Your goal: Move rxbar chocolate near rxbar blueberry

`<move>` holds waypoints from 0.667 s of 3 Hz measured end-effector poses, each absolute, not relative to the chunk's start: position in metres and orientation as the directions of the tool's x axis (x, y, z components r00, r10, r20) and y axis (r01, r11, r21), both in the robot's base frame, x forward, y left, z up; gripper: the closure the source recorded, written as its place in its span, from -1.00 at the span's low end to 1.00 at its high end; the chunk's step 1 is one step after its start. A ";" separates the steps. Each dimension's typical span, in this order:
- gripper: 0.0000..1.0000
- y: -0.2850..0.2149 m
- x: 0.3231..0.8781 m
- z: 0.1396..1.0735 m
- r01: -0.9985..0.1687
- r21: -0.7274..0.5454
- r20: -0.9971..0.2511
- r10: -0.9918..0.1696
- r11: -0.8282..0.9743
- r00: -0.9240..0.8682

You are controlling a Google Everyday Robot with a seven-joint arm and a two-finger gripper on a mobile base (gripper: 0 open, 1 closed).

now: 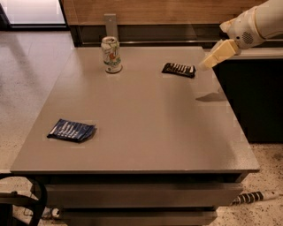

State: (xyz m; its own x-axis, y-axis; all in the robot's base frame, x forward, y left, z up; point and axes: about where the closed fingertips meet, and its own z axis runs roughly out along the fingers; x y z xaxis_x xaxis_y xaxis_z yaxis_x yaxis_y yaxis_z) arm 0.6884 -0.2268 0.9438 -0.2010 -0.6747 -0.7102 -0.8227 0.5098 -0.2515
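- Camera view shows a grey table [146,150] from its near edge, with the whole top visible: far edge under a wood-panelled wall [154,11], left edge over speckled floor [26,88], right edge beside a dark cabinet [256,101].
- The rxbar chocolate [178,69] lies flat near the far right corner, close to the right edge and a little in from the far edge.
- The rxbar blueberry [70,130] lies flat near the left edge, toward the front, well apart from the chocolate bar and diagonally across the top.
- Between the two wrappers the tabletop is bare, a wide open stretch through the middle.
- The gripper [207,64] hangs in the air at the far right edge of the table, just beside the rxbar chocolate on its right and above it, not touching it. The claw is apart.
- Its arm [256,24] comes in from the upper right, over the cabinet, and a shadow [210,96] falls on the table near the right edge, in front of the chocolate bar.
- A drink can [111,54] stands upright near the far edge, left of the chocolate bar and apart from it; it stands off the straight diagonal between the wrappers.
- A grey post [110,23] rises behind the can, past the far edge.
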 end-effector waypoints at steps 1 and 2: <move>-1.00 -0.216 0.710 0.925 -0.836 -0.198 -0.747 -0.631 0.512 -0.210; -1.00 -0.210 0.724 0.896 -0.833 -0.138 -0.791 -0.566 0.535 -0.233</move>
